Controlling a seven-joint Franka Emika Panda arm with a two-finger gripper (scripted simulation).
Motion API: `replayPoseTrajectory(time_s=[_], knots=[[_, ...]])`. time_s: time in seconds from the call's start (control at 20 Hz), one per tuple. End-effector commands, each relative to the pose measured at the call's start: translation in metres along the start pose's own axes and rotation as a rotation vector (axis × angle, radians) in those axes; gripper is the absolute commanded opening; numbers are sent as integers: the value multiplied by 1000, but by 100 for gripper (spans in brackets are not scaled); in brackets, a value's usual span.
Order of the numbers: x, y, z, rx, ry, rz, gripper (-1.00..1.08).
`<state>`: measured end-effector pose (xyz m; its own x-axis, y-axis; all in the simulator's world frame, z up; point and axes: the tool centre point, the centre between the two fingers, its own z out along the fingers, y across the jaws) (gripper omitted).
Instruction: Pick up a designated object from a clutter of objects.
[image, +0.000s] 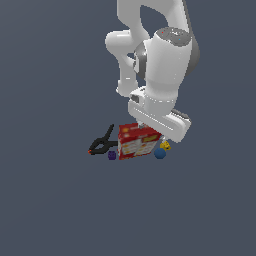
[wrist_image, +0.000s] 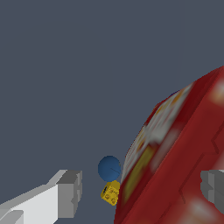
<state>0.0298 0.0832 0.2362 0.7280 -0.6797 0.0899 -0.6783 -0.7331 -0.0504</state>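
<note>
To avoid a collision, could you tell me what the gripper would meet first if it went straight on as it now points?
Probably the red cracker box, which fills much of the space between the open jaws; the tiny yellow block sits beside it, though depth is unclear.

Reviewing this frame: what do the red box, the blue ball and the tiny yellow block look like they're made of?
Red box: likely printed cardboard, going by its flat panels with label graphics. Blue ball: smooth and matte with even colour, perhaps plastic or rubber. Yellow block: hard-looking with darker spots, perhaps plastic or painted wood; the render leaves it open.
</note>
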Motion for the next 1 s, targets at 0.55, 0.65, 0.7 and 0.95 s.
replayPoseTrajectory(time_s=[0.55,0.65,0.7,0.95], knots=[[-78,-11,93,-70,-66,227,100],[-85,-13,100,-70,-66,264,100],[-89,-14,103,-71,-66,283,100],[-107,-19,120,-71,-68,377,100]])
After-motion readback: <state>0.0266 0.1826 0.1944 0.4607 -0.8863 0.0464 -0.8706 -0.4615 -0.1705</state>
